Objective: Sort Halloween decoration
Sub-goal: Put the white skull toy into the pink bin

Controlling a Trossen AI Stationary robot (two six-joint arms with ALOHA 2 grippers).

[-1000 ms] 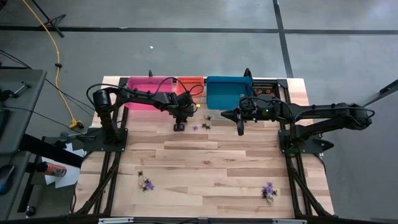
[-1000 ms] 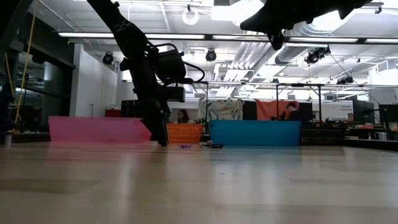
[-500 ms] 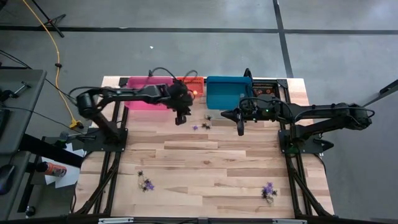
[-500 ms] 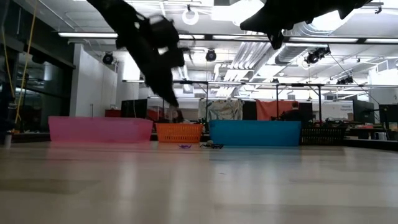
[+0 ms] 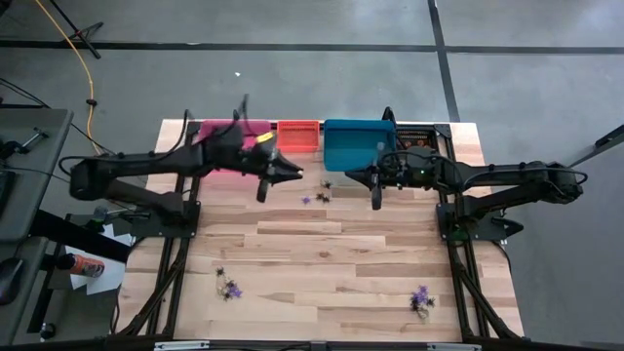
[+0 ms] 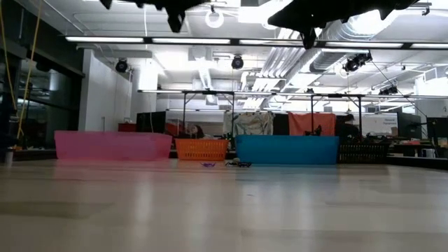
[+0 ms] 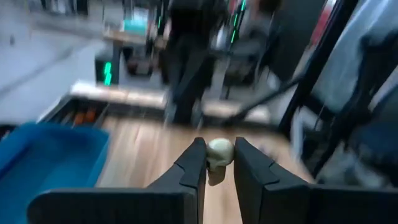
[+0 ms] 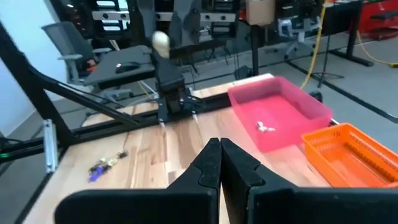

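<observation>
Pale whitish skull trinket (image 7: 219,153) between dark fingers of left gripper (image 7: 217,163). Beyond it: blue bin (image 7: 50,152), light wood table (image 7: 149,149). Ahead of dark right gripper (image 8: 220,163): pink bin (image 8: 283,109), orange bin (image 8: 348,152), purple-and-black trinkets (image 8: 106,163).

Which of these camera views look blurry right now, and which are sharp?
Left wrist view: background smeared by motion, yet the pale skull trinket in the left end effector reads fairly clearly. High view: the left arm is slightly smeared, the table sharp. Right wrist view: crisp, pink bin well defined. Low view: ceiling lights glare.
</observation>
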